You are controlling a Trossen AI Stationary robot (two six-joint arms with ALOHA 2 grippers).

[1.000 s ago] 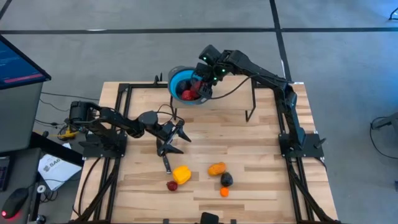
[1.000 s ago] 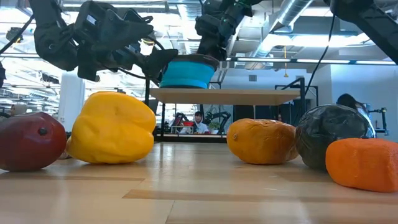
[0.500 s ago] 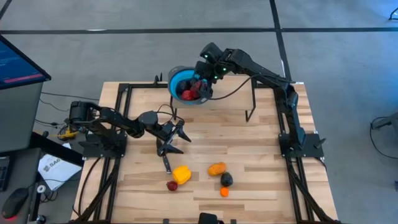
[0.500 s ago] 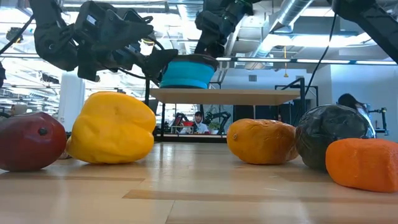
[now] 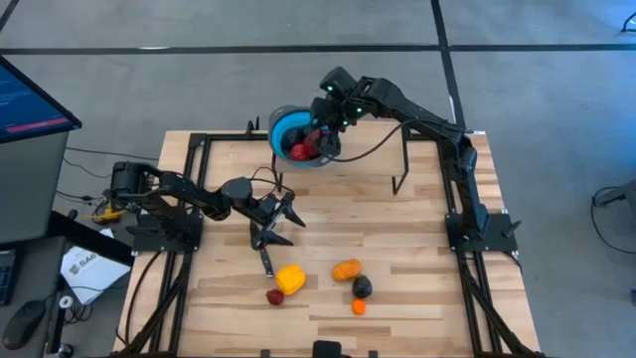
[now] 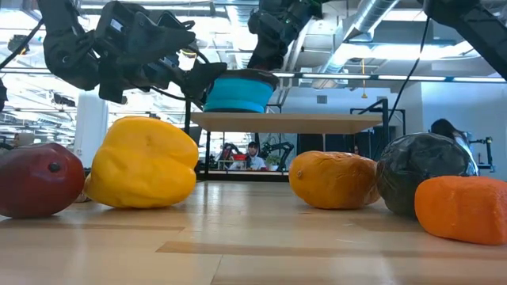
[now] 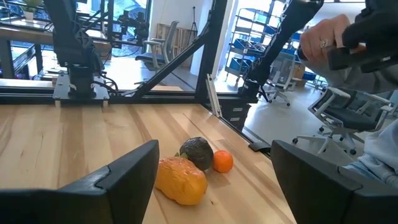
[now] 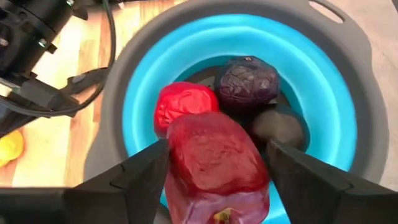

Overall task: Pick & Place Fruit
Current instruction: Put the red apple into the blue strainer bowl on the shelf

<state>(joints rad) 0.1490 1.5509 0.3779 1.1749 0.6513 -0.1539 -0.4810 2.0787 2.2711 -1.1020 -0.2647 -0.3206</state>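
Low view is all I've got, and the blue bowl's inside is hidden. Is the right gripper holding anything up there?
Observer: Yes, the right gripper holds a dark red fruit over the blue bowl.
Operator: Anything already in the bowl?
Observer: A bright red fruit, a dark purple fruit and a dull dark one.
Operator: And the left gripper?
Observer: The left gripper is open, hanging above the table, holding nothing.

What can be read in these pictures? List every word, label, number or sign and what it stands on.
No text can be read.
Monitor left of the table: coloured lines, too small to read.
Paper sheet beside the table's left edge: dark print, too blurred.
Red fruit held by the right gripper over the blue bowl: no label.
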